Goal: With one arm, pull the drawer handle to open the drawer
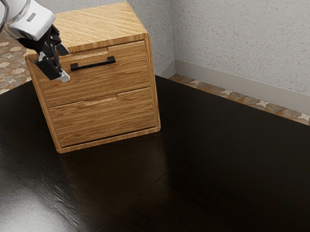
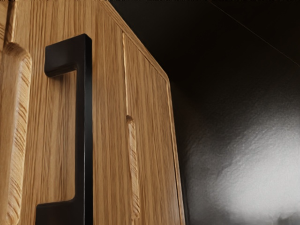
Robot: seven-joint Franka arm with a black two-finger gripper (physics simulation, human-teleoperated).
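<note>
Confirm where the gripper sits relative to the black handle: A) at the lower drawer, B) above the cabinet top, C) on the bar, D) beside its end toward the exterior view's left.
D: the gripper sits just off the end of the black handle, in front of the upper drawer, the bar itself bare.

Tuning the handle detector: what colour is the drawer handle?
Black. The drawer handle is a plain black bar; best seen in the wrist view.

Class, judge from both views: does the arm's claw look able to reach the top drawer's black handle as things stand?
Probably yes: the open claw hangs right beside one end of the handle, nothing lies between them, and the handle stands off the drawer front.
</note>
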